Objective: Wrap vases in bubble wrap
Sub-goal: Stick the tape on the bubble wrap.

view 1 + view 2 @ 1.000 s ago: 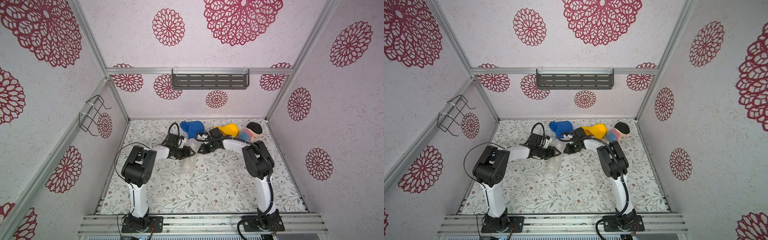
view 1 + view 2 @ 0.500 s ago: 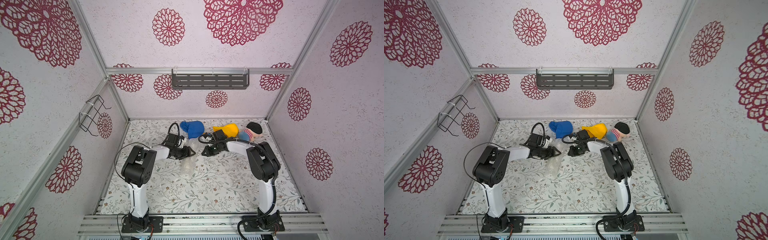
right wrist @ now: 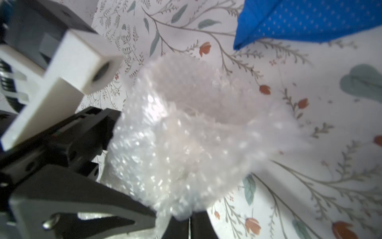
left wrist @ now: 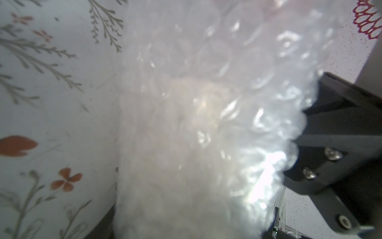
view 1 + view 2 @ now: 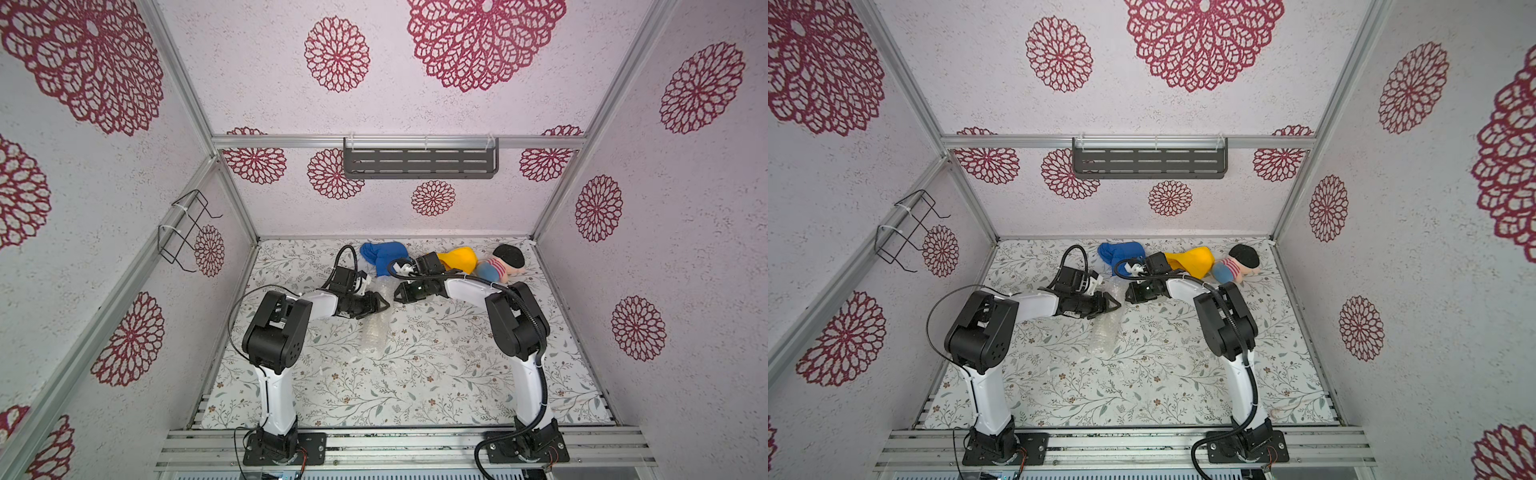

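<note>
Left hand point(image 5: 381, 305) partly open, pinching the bubble wrap point(image 5: 371, 332), which is rolled round the vase point(image 4: 182, 132) lying mid-surface point(image 5: 415, 374). Right hand point(image 5: 397, 296) closed beside the bundle's far end; can't tell if it grips anything.

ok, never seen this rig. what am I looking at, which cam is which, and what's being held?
Two white robot arms, each ending in a two-finger gripper, stand at the near edge of a floral table. Both top views look down from overhead; the other two pictures come from cameras on each wrist. Between the arms lies a bubble wrap roll with a pale vase showing through. Left gripper is holding the wrap; right gripper is shut at its far end. Behind: blue cloth, yellow cloth, doll.
</note>
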`<state>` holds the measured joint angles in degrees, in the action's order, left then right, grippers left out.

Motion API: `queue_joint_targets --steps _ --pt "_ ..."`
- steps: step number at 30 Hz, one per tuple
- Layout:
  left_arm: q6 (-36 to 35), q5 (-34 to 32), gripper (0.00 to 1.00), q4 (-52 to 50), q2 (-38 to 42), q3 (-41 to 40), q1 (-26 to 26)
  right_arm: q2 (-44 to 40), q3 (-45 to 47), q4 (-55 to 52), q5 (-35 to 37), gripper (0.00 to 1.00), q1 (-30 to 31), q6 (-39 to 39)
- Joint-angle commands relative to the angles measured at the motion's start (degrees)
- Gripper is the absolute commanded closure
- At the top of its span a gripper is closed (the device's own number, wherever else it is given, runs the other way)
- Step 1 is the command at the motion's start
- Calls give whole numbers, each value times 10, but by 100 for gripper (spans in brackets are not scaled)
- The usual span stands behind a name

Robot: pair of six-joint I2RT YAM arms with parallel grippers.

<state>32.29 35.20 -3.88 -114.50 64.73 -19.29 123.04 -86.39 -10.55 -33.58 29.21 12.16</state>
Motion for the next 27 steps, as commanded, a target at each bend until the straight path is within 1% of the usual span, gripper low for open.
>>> queue_joint_targets --steps 1,5,8,10,18,22,25,27 --pt "-14 12 100 -8 -4 5 -10 -51 33 -16 20 92 -14 -17" --pt "-14 11 100 -9 -5 6 -10 -55 59 -19 23 92 -19 -24" --pt "-14 12 100 -9 -5 6 -11 -51 60 -9 14 92 -13 -16" --pt "-14 11 100 -9 -6 5 -10 -43 48 -4 9 92 -6 -9" --pt "-15 11 100 -10 -4 6 -11 23 -54 8 -30 95 22 32" --pt "-15 12 100 -10 -6 7 -11 31 -64 36 -51 95 29 60" --pt "-14 12 100 -10 -6 7 -10 16 -49 23 -27 95 24 46" --pt "-14 8 100 -10 -4 7 -11 2 -32 1 11 95 18 33"
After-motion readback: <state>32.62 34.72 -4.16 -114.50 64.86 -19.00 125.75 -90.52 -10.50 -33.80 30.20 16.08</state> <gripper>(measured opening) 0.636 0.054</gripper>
